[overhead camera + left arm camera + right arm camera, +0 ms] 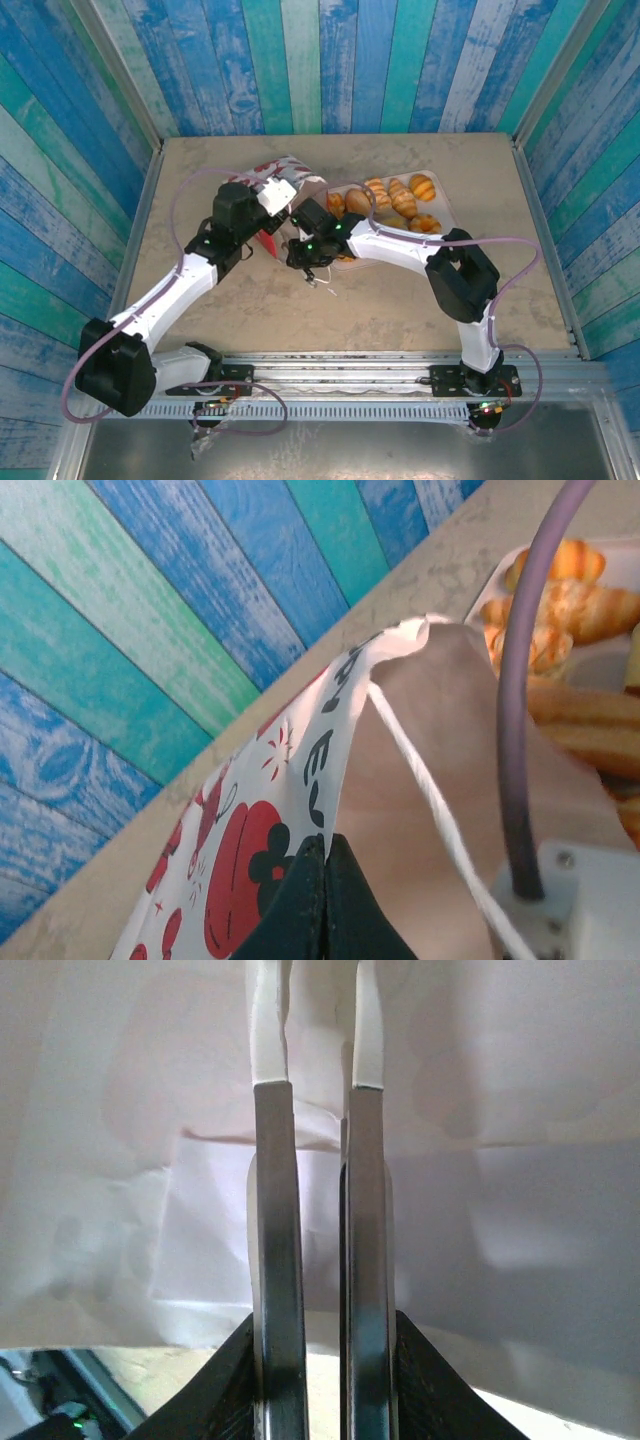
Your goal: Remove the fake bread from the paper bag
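Our left gripper (322, 905) is clenched on the rim of the paper bag (250, 870), with its arm stretched forward. The right gripper (318, 1040) is nearly closed against white paper, and we cannot tell if it pinches anything; its arm bends leftward. The fake bread (395, 195) lies on a tray (443, 182) just right of the bag. Bare counter (390, 300) lies nearer the bases.

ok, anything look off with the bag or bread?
Only the paper bag: it's tipped over, not upright, pinched by its printed wall in the left gripper, and its rim corner looks crumpled. The fake bread lies on the pale tray, nothing spilled.
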`<action>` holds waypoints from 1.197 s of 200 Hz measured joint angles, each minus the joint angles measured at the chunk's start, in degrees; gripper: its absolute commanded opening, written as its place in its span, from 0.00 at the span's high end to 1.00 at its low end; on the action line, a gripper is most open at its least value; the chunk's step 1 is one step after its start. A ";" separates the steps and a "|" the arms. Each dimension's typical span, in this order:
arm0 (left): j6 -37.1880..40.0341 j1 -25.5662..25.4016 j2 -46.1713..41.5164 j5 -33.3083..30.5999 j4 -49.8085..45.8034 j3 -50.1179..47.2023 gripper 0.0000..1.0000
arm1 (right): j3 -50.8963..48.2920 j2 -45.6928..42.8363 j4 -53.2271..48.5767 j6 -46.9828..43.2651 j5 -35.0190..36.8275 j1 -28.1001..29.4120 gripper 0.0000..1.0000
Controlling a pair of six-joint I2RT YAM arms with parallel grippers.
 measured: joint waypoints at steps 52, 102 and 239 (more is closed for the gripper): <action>0.68 -0.33 0.02 0.46 2.25 -3.28 0.98 | 1.09 0.00 -1.44 0.20 1.20 -0.98 0.67; 0.63 -0.17 0.02 0.85 2.86 -3.58 0.98 | 2.10 -0.07 -3.21 0.28 1.92 -1.46 0.64; -0.44 0.48 0.02 0.90 3.32 -2.99 0.98 | 4.24 -0.33 -2.45 3.85 0.79 -3.43 0.54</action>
